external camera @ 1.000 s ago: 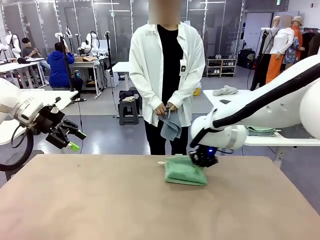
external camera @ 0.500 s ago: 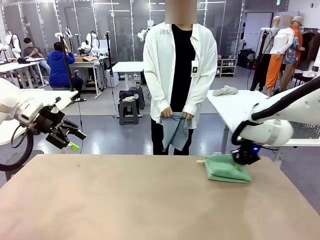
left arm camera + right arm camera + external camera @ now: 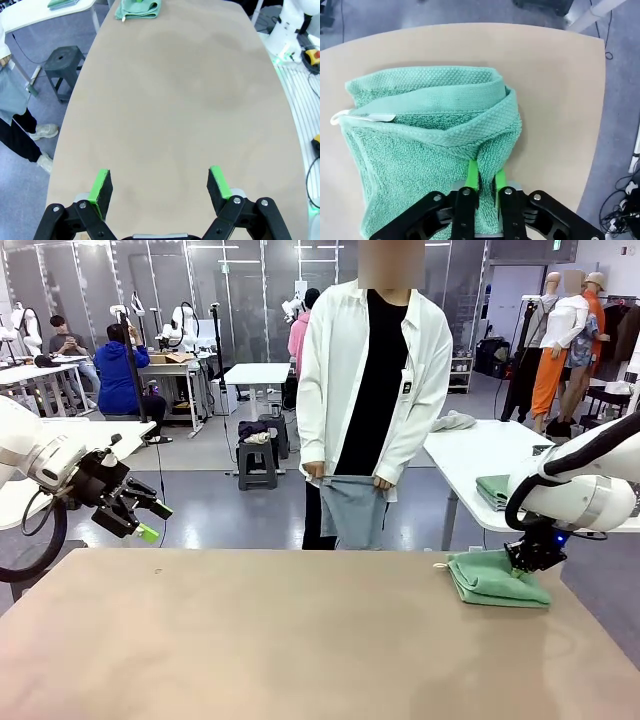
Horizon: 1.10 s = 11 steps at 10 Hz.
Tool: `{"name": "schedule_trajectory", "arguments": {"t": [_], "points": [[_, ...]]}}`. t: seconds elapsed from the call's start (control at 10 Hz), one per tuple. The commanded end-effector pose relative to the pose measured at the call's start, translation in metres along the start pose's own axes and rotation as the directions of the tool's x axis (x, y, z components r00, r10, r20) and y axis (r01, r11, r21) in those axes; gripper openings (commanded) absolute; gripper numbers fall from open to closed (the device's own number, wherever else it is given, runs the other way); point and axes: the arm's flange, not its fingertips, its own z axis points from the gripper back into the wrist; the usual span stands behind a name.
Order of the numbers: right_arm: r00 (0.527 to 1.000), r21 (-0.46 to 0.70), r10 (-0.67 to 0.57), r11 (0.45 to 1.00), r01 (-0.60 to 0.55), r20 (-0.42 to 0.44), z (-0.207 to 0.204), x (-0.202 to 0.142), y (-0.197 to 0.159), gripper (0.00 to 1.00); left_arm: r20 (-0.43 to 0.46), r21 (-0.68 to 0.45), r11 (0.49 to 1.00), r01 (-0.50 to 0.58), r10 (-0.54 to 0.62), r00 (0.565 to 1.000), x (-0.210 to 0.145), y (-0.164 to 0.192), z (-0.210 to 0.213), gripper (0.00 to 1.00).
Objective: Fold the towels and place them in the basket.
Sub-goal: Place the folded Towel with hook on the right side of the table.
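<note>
Finding: mint green towel (image 3: 497, 578) pinched at counter (image 3: 250, 640) right side

Folded, it lies near the far right corner. Right end effector (image 3: 486, 172) pinches its edge between nearly closed pads. Left end effector (image 3: 155, 522) hangs spread wide, off the left edge. Person holds light blue towel (image 3: 352, 508) at the far side.

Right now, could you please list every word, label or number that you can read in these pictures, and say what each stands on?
No text can be read.
Badge on the person's white shirt: too small to read.
White tag on the mint green towel: no print legible.
</note>
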Motion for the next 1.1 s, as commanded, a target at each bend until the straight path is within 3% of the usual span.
{"name": "schedule_trajectory", "arguments": {"t": [0.0, 0.4, 0.6, 0.7, 1.0], "points": [[1.000, 0.007, 0.010, 1.000, -0.010, 0.008, -0.016, 0.004, -0.004, 0.35, 0.001, 0.001, 1.000, 0.001, -0.001, 1.000, 0.001, 0.000, 0.001, 0.96], [0.998, -0.012, -0.016, 1.000, 0.017, 0.054, 0.020, -0.006, -0.018, 0.75, 0.001, 0.001, 1.000, 0.001, -0.001, 1.000, 0.001, 0.000, 0.001, 0.96], [0.992, -0.005, -0.028, 1.000, 0.028, 0.122, 0.081, -0.027, -0.022, 0.94, 0.001, 0.001, 1.000, 0.001, -0.001, 1.000, 0.001, 0.000, 0.001, 0.96], [0.986, 0.012, -0.050, 0.999, 0.049, 0.158, 0.119, -0.042, -0.023, 1.00, 0.001, 0.001, 1.000, 0.001, -0.001, 1.000, 0.001, 0.000, 0.001, 0.96], [0.961, 0.147, -0.147, 0.983, 0.114, 0.236, 0.249, -0.114, -0.009, 1.00, 0.001, 0.001, 1.000, 0.001, -0.001, 1.000, 0.001, 0.000, 0.001, 0.96]]}}
